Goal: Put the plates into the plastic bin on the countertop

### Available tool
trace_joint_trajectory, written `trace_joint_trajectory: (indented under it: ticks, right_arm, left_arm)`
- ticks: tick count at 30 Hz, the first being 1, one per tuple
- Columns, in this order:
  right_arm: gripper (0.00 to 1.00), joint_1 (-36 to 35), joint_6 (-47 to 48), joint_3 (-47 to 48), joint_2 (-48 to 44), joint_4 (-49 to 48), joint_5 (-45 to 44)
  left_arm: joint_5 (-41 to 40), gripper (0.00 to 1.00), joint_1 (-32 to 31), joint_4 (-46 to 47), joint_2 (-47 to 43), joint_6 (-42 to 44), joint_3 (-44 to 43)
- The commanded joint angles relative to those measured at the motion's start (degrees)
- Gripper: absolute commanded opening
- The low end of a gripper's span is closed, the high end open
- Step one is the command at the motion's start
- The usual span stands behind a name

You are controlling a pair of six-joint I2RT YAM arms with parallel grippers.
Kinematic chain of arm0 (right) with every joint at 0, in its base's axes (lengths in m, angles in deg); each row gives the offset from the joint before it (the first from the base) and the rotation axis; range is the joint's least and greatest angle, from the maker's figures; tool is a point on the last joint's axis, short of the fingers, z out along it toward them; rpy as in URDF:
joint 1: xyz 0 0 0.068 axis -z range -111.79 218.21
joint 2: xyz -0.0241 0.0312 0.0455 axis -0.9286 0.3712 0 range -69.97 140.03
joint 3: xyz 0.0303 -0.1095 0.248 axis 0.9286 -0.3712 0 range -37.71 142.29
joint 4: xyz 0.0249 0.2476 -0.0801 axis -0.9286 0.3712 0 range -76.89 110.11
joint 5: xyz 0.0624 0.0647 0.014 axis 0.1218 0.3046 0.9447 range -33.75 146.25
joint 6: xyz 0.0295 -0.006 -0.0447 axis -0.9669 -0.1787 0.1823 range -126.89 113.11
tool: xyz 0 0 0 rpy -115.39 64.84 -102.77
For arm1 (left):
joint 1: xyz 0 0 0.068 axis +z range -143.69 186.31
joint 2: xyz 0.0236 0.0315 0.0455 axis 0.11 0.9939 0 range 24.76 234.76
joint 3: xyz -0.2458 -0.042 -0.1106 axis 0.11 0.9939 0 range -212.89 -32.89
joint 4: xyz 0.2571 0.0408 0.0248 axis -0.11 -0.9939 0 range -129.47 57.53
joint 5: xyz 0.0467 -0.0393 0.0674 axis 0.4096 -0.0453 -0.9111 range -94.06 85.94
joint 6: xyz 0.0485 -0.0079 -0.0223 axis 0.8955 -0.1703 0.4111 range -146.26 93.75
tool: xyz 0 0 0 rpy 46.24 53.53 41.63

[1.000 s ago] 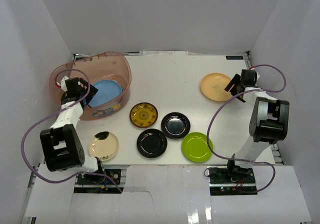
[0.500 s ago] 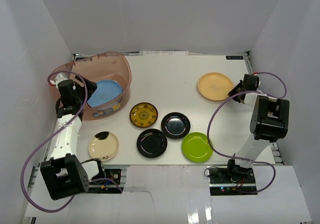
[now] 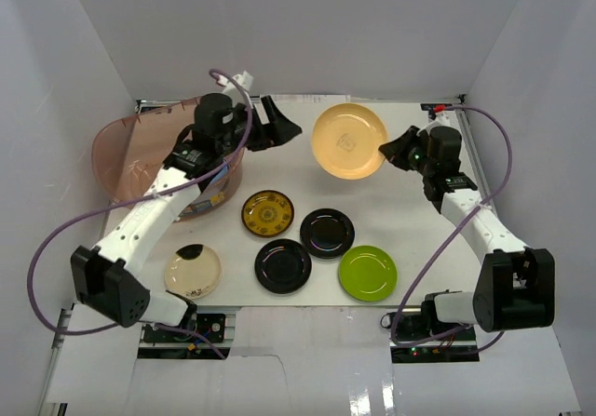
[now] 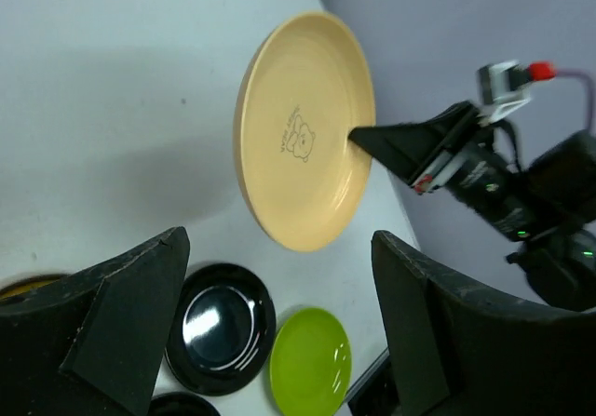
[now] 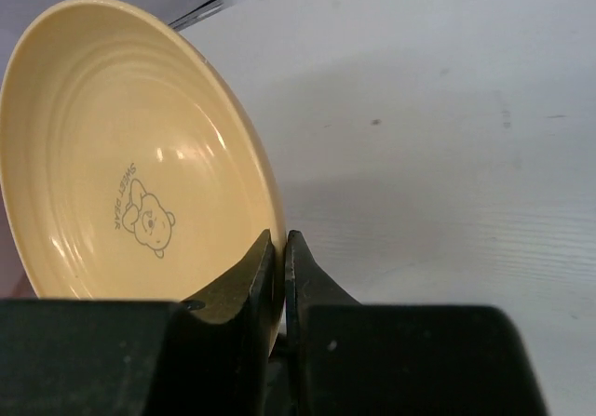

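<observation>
The orange-yellow plate (image 3: 348,141) with a bear print hangs tilted above the countertop (image 3: 298,169), and my right gripper (image 3: 391,152) is shut on its right rim. The right wrist view shows that rim (image 5: 121,155) pinched between the two fingers (image 5: 281,244). Just left of the plate, my left gripper (image 3: 285,129) stands open and empty, facing it. The same plate (image 4: 303,146) appears ahead of the wide-apart left fingers (image 4: 279,248). The plastic bin (image 3: 130,146) sits at the back left, partly behind the left arm.
On the countertop lie a yellow-patterned plate (image 3: 268,213), two black plates (image 3: 327,233) (image 3: 283,265), a lime green plate (image 3: 367,273) and a cream plate (image 3: 193,272). White walls close in the sides and back.
My right gripper shut on the orange-yellow plate's rim, lifted it and carried it left. The left arm swung out of the bin and rightward toward the plate.
</observation>
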Motion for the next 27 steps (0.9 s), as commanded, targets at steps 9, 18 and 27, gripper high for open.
trace_joint_trajectory:
  ticks: [9, 18, 27]
  right_arm:
    - [0.08, -6.08, 2.62, 4.34, -6.62, 0.03, 11.18]
    - [0.54, -6.88, 2.27, 2.06, -6.53, -0.32, 12.85]
    - [0.79, -8.98, 2.27, -4.26, -9.42, -0.94, 15.67]
  left_arm:
    - [-5.9, 0.67, -7.77, -7.17, 8.46, 3.82, -3.64]
    - [-11.52, 0.0, -7.94, -6.55, 5.75, 4.61, -3.8]
    - [-11.17, 0.0, 9.42, -7.87, -1.46, 0.57, -6.62]
